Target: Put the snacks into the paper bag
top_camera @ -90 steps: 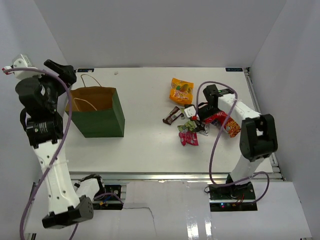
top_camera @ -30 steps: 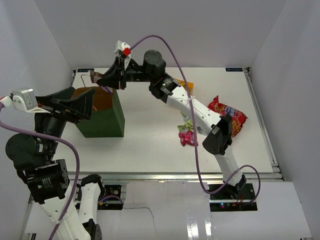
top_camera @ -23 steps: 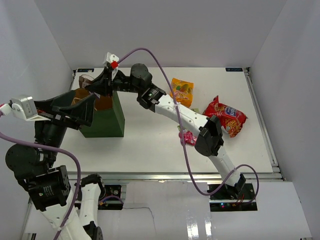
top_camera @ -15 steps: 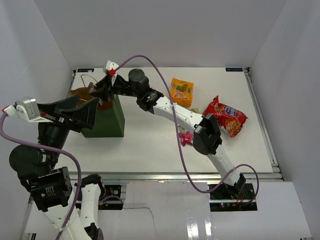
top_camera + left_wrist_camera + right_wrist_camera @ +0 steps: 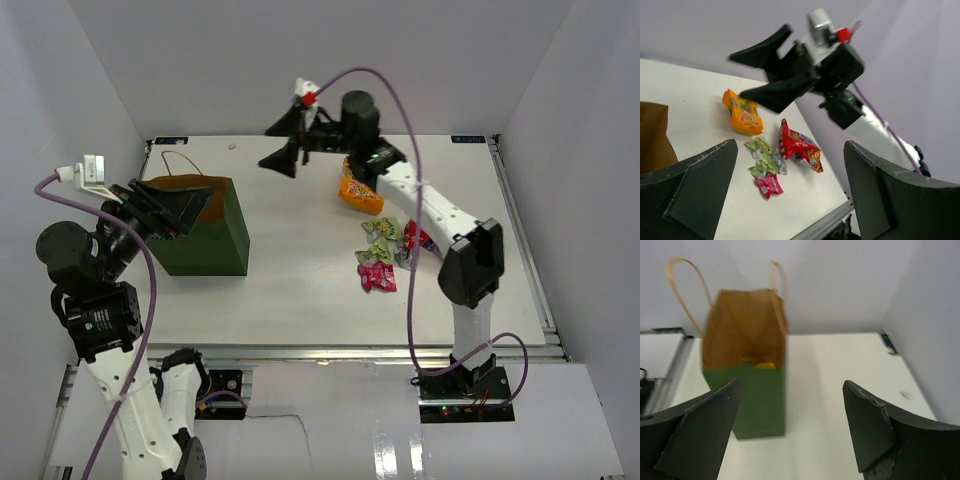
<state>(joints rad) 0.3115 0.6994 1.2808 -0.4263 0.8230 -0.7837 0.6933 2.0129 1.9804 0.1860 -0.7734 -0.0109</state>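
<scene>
The dark green paper bag (image 5: 205, 235) stands open at the left; its kraft inside and loop handles show in the right wrist view (image 5: 745, 335), with something yellow at the bottom. My right gripper (image 5: 283, 145) is open and empty, raised to the right of the bag. My left gripper (image 5: 165, 208) is open and empty by the bag's left rim. The orange-yellow pouch (image 5: 742, 116), the red chip bag (image 5: 799, 146), green sachets (image 5: 760, 146), a pink sachet (image 5: 767, 183) and a silver sachet (image 5: 780, 164) lie on the table. The dark brown bar is not in view.
White walls close the table at the back and both sides. The right arm (image 5: 420, 200) stretches over the snack pile and partly hides the chip bag (image 5: 418, 238) from above. A metal rail (image 5: 350, 352) runs along the near edge.
My right gripper, which held a brown packet over the bag's mouth, has drawn back to the right and is now open and empty. My left gripper has shifted a little beside the bag.
</scene>
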